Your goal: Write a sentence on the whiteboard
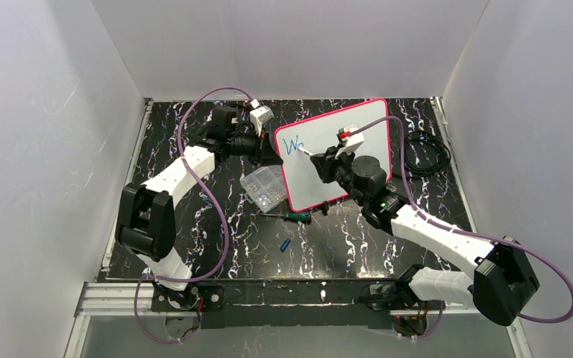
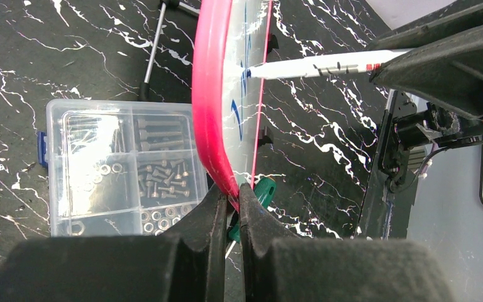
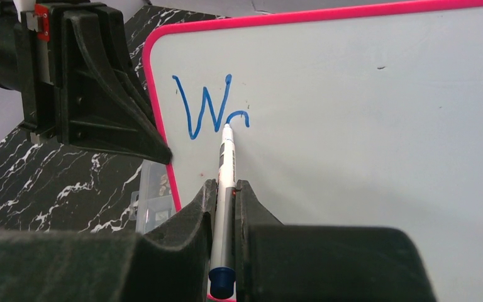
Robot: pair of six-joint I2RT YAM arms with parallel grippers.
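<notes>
The whiteboard [image 1: 343, 153] with its pink rim [image 3: 163, 151] stands tilted up off the table. My left gripper [image 2: 229, 194] is shut on the rim [image 2: 209, 94] at the board's left edge. Blue marker writing, the sentence [image 3: 209, 110], reads a "W" and the start of a second letter. My right gripper [image 3: 226, 186] is shut on a white marker [image 3: 226, 163] with a blue end. The marker's tip touches the board at the newest stroke. From above, the marker [image 1: 310, 152] meets the writing [image 1: 292, 145] near the board's upper left.
A clear compartment box [image 1: 262, 186] of screws and nuts lies left of the board. A green-handled screwdriver [image 1: 295, 216] and a small blue cap [image 1: 285, 245] lie in front. A coiled black cable [image 1: 425, 156] sits at the right. White walls enclose the table.
</notes>
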